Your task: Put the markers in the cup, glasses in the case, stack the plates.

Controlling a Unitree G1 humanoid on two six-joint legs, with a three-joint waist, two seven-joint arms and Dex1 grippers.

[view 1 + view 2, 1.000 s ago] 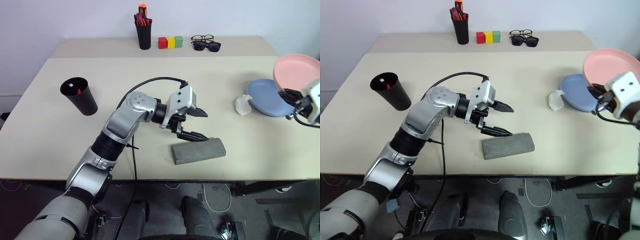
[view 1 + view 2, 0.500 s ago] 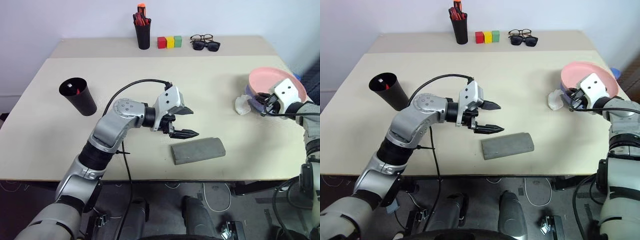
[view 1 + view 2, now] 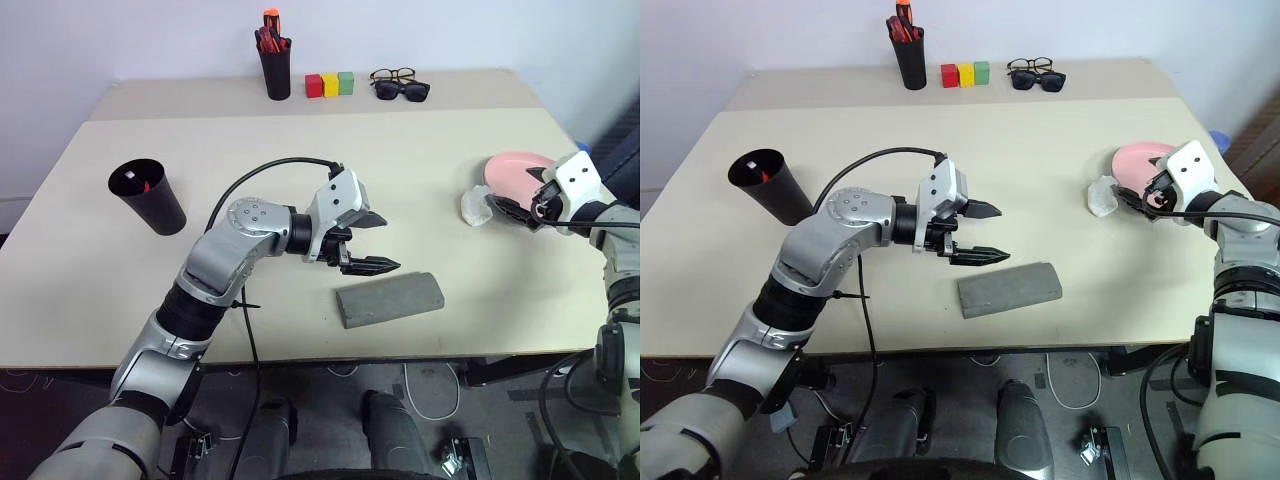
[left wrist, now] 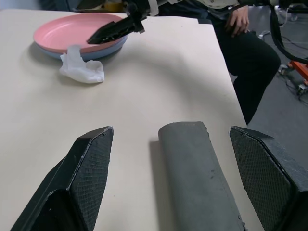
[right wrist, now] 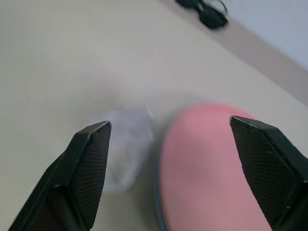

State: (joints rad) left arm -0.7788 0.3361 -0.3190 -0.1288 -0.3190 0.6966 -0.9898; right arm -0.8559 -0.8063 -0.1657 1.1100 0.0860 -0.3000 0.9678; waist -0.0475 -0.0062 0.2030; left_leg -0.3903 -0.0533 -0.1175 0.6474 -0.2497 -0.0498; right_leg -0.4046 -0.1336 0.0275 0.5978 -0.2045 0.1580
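At the right of the table the pink plate [image 3: 513,170] lies on the light blue plate [image 4: 107,51], whose rim shows beneath it. My right gripper [image 3: 512,206] is open at the plates' near edge, holding nothing. My left gripper [image 3: 374,240] is open and empty, just above the left end of the closed grey case [image 3: 390,298]. The black cup [image 3: 148,197] stands at the left with a red marker [image 3: 147,185] showing inside. The glasses are at the back.
A crumpled white tissue [image 3: 474,208] lies just left of the plates. At the back stand a pen holder [image 3: 272,72], coloured blocks [image 3: 330,84], and black-framed glasses with sunglasses [image 3: 400,88]. A person [image 4: 240,24] sits beyond the table's right edge.
My right gripper lowered the pink plate onto the blue plate and opened, letting it go. The left gripper stayed open near the case.
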